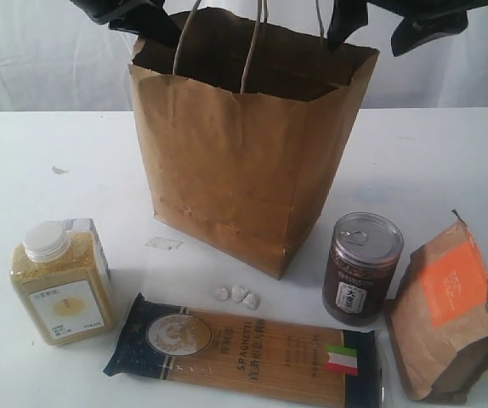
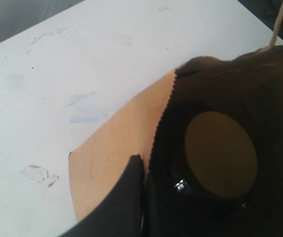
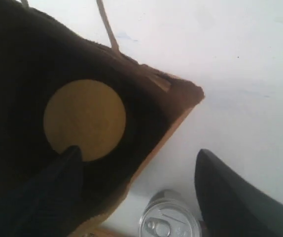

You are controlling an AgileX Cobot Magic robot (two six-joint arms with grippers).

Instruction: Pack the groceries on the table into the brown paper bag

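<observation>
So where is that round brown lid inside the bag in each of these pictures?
Exterior view: not in it; the walls of the brown paper bag hide whatever is inside.
Left wrist view: the round brown lid sits right of the middle, down in the dark of the bag.
Right wrist view: the lid is left of the middle, again inside the bag.
Shared landmark: the bag's open rim with its cord handles shows in all three.
</observation>
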